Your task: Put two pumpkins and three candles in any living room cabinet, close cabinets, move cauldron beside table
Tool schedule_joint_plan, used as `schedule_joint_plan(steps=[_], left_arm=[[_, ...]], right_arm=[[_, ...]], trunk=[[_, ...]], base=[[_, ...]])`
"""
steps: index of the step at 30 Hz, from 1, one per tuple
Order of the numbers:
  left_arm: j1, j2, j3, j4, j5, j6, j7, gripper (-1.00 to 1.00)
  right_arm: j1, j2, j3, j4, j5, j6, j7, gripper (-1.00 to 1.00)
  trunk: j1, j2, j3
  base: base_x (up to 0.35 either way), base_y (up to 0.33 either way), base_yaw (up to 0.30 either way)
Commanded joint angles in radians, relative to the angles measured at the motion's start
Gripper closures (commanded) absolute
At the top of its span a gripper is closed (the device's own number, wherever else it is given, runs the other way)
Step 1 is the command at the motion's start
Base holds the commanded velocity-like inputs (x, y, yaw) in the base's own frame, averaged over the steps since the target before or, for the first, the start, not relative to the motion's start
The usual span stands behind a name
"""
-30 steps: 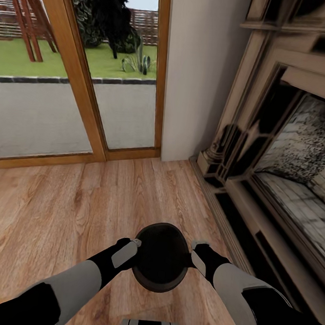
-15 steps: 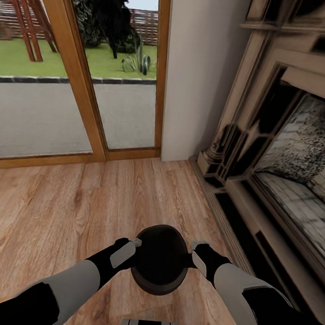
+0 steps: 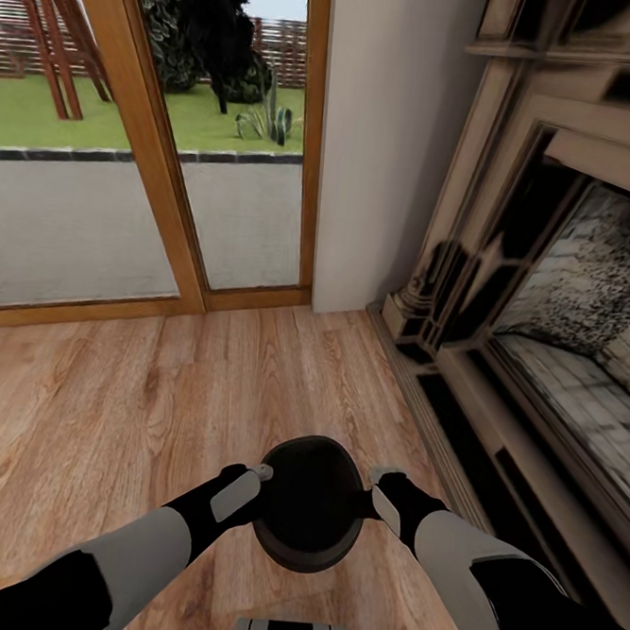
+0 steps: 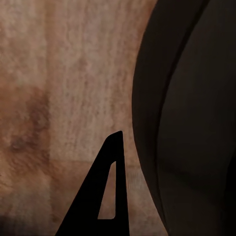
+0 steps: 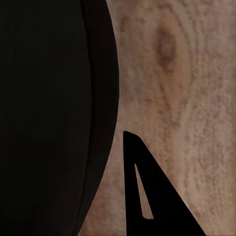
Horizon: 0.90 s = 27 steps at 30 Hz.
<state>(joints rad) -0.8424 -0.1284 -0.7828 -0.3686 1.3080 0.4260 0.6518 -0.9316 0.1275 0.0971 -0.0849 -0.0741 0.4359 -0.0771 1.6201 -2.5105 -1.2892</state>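
Cauldron (image 3: 308,504): matte black throughout. Floor (image 3: 109,403): warm brown wood grain with darker knots. Door frame (image 3: 157,151): honey-toned timber. Fireplace surround (image 3: 489,272): dull beige-brown, sooty mottled grey brick within. Wall (image 3: 387,122): plain off-white.

We see open wood floor (image 3: 157,397) ahead and leftward; the fireplace surround (image 3: 502,349) blocks our right, glass door (image 3: 129,149) beyond.

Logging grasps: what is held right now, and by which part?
The cauldron, pressed between the left gripper and right gripper at opposite sides of its belly.
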Motion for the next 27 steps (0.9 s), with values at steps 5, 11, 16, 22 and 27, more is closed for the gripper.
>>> schedule_joint_plan(steps=[5, 11, 16, 22, 27], left_arm=[[0.0, 0.0, -0.001, 0.001, -0.004, 0.003, 0.002, 1.0], [0.0, 0.001, -0.001, -0.001, -0.013, 0.003, 0.002, 1.0], [0.0, 0.001, -0.001, -0.001, -0.013, 0.001, 0.002, 1.0], [0.0, 0.001, 0.0, 0.002, -0.013, -0.017, 0.002, 1.0], [0.0, 0.0, -0.001, 0.001, -0.013, -0.018, 0.003, 1.0]], right_arm=[[0.0, 0.0, 0.001, 0.001, 0.005, -0.002, -0.003, 1.0], [0.0, 0.001, 0.036, 0.001, 0.005, -0.003, 0.0, 1.0], [0.0, 0.0, 0.036, -0.001, 0.005, -0.002, 0.0, 1.0], [0.0, 0.0, 0.036, -0.001, 0.004, -0.003, 0.0, 1.0], [0.0, 0.001, 0.036, -0.001, 0.005, -0.003, 0.0, 1.0]], trunk=[[0.0, 0.0, 0.0], [0.0, 0.0, 0.0], [0.0, 0.0, 0.0], [0.0, 0.0, 0.0], [0.0, 0.0, 0.0]], base=[[0.0, 0.0, 0.0], [0.0, 0.0, 0.0], [0.0, 0.0, 0.0], [0.0, 0.11, 0.0], [0.0, 0.24, 0.05]])
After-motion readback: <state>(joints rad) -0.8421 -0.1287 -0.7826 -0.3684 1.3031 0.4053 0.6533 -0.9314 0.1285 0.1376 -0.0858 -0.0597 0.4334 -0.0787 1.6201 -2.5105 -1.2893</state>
